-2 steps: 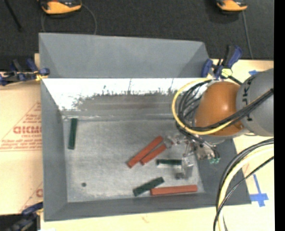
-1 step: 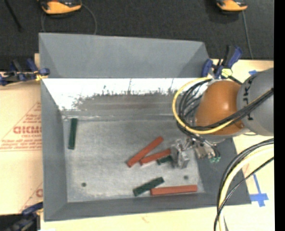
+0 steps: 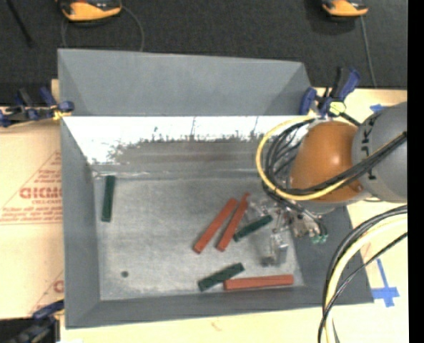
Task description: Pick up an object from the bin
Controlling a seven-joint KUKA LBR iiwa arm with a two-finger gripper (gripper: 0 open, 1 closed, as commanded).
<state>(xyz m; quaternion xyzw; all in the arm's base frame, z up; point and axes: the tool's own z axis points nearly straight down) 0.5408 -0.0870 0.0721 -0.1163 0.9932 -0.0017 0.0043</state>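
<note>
Dark green stick (image 3: 253, 228) lies on the bin (image 3: 154, 213) floor beside the claw (image 3: 276, 245). Pick not yet made; claw state indeterminable.

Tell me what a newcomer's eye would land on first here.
First the robot's orange wrist cover with its cable loops, at the right of the bin, the gripper beneath it, inside the bin. Then two red sticks side by side mid-bin, just left of the gripper, and a lone green stick by the left wall.
</note>
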